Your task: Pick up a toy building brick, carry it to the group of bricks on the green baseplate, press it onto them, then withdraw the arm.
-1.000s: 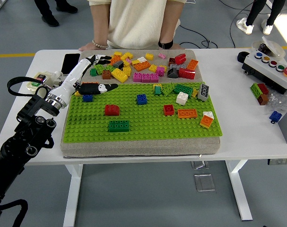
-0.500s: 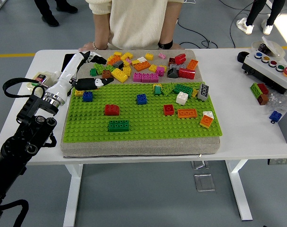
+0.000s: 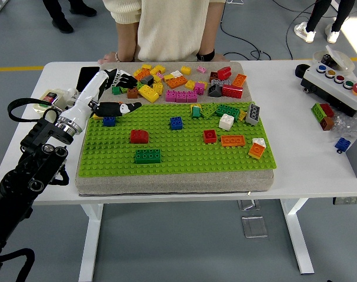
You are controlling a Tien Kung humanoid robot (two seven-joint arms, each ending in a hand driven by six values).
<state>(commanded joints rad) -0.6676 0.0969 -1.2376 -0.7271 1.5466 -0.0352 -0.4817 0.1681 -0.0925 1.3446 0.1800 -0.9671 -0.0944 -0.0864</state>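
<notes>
The loose bricks lie in a heap beyond the green baseplate, none held yet. Your left hand hovers at the heap's left end, fingers spread and empty. Choose one brick standing apart, then lower straight onto it.

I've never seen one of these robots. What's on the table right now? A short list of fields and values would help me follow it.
Setting: white table with a green baseplate on a grey pad
Loose bricks: a mixed-colour pile behind the baseplate
Bricks on the baseplate: red brick, dark green brick, blue brick, orange brick, others to the right
Left hand: at the baseplate's far left corner, fingers spread, holding nothing
Right arm: out of view
Person: standing at the far side, one hand at the table edge
Right side: button box
</notes>
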